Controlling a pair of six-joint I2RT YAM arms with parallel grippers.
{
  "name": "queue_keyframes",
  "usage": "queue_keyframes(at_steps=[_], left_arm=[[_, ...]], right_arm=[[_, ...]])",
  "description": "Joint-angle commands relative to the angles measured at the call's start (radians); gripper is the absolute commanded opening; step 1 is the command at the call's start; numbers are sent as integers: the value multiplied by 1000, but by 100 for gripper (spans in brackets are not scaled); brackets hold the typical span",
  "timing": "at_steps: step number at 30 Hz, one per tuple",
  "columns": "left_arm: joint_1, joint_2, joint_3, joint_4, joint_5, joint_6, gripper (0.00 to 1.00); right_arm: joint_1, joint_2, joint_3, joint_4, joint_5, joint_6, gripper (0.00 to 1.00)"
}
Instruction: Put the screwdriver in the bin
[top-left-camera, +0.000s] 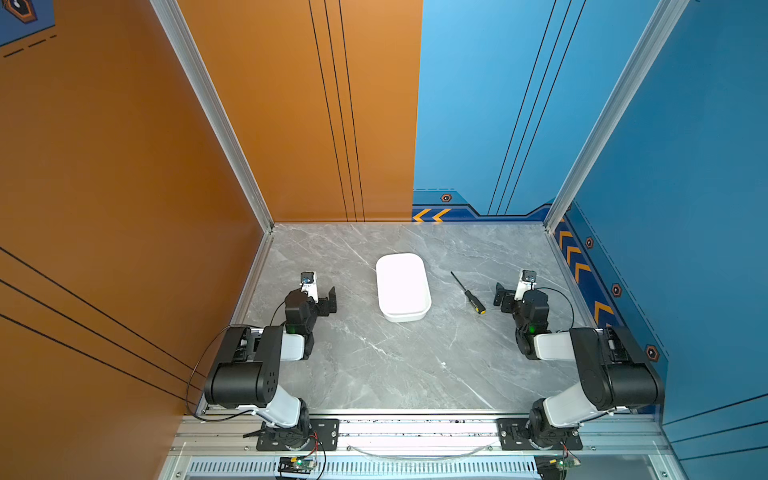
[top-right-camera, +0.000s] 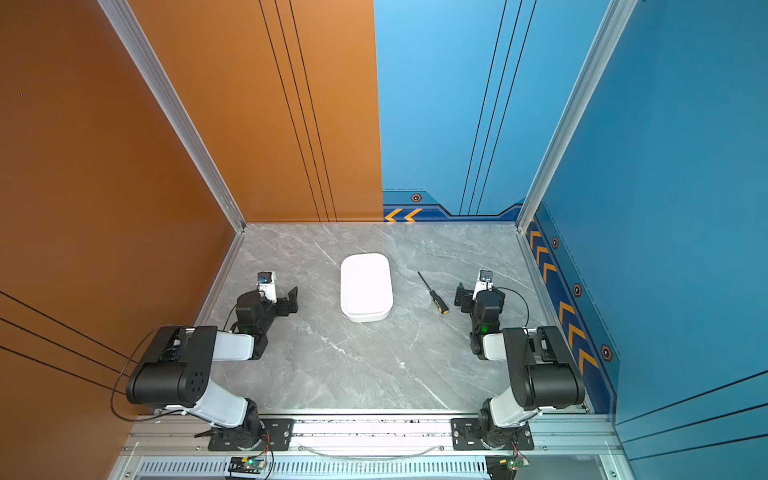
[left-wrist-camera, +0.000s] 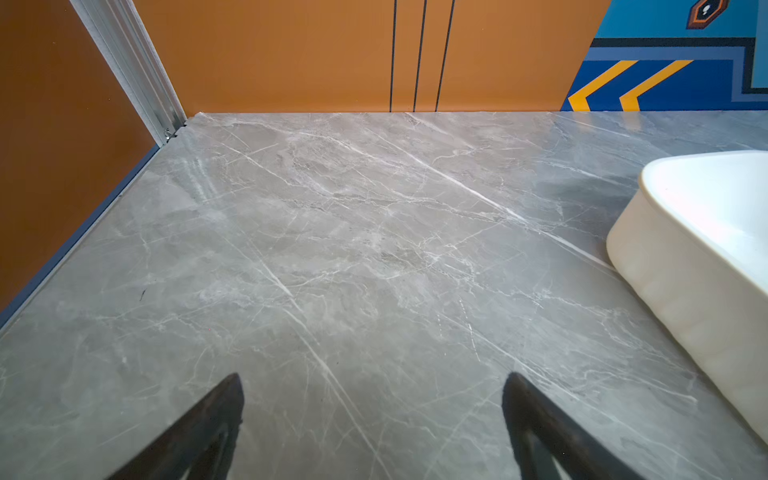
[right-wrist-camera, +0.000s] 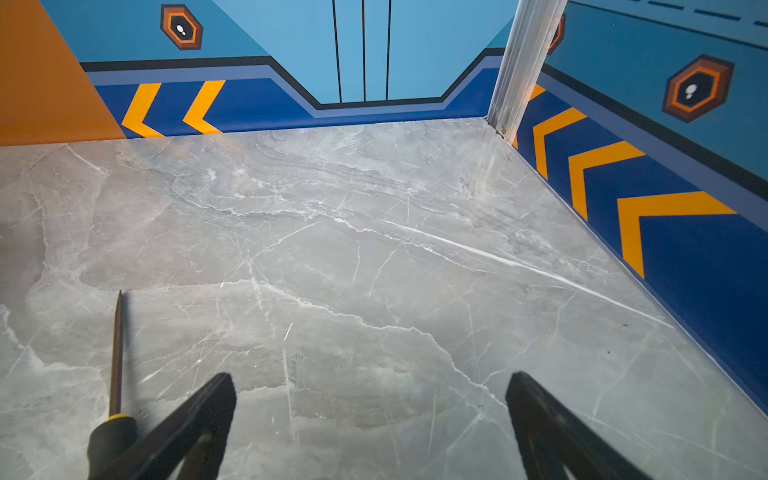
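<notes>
table: grey marble tabletop (top-left-camera: 374, 365) | items: 2 | bin (top-left-camera: 402, 282) centre | screwdriver (top-left-camera: 468, 294) flat, near, right of it

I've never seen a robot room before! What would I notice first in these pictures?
The walls jump out first: orange wall on the left, blue wall on the right. On the grey marbled table, a white bin sits in the middle, with a small black-and-yellow screwdriver lying just right of it. The left gripper and right gripper flank them, both open and empty.
</notes>
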Motion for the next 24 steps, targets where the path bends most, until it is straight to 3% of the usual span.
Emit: queue_keyframes(at_steps=[1, 7, 11, 17, 24], left_arm=[[-7, 8, 22, -15, -20, 17, 98], [-3, -3, 23, -27, -53, 3, 98], [-6, -79, 52, -144, -63, 3, 98], [-20, -175, 202, -444, -89, -1, 98], [-24, -118, 460, -724, 64, -126, 98]], right_arm=[[1, 1, 12, -15, -8, 4, 100], [0, 1, 12, -15, -9, 5, 100], [4, -36, 24, -62, 28, 13, 100], [10, -192, 149, -417, 70, 38, 100], [34, -301, 360, -828, -100, 57, 100]])
